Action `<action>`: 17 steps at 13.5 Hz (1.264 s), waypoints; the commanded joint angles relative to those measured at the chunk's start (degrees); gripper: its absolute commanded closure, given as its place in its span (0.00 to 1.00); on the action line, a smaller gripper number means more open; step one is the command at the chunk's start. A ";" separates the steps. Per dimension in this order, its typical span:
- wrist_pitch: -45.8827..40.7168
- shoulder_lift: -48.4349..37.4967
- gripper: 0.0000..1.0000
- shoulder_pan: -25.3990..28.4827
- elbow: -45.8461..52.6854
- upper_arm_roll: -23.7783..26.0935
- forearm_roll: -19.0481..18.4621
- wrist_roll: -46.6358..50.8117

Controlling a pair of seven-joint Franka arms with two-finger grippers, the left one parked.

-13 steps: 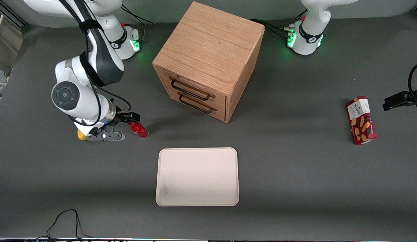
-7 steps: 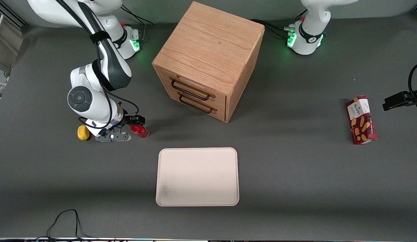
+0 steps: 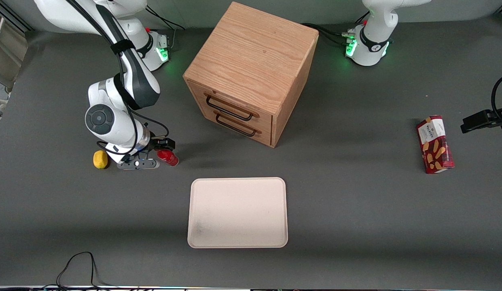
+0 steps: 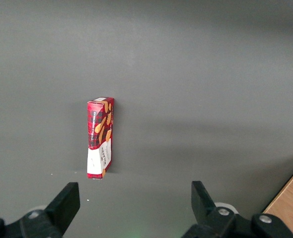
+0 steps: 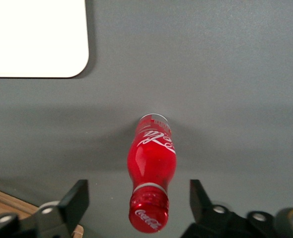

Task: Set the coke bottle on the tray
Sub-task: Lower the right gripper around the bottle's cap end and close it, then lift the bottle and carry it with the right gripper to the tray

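Both fingers of the end effector [image 5: 139,198] spread around the upright coke bottle [image 5: 154,166], probably untouched; next: clench, carry to tray [image 3: 237,212].

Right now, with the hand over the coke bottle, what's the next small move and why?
Probably lower the hand a little and close. Its fingers stand open on either side of the coke bottle, which stands upright on the table, not yet gripped. The tray lies nearer the front camera, with nothing on it.

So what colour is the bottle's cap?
Red, like the bottle; clearest in the right wrist view.
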 commanded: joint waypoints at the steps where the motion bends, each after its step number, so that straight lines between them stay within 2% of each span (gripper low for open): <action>1: 0.37 -0.91 0.52 0.04 -0.72 -0.01 -0.62 -0.99; 3: 0.11 -1.00 0.89 0.03 -0.72 -0.01 -0.61 -0.90; 4: 0.02 -1.08 1.00 0.03 -0.72 -0.01 -0.61 -0.90; 11: -1.72 -1.70 1.00 -0.14 1.81 -0.19 -0.61 -0.64; 14: -16.19 -1.61 1.00 -0.40 12.51 -1.77 -0.35 -0.90; 17: -26.32 -0.73 1.00 -1.99 23.67 -1.77 0.09 -0.81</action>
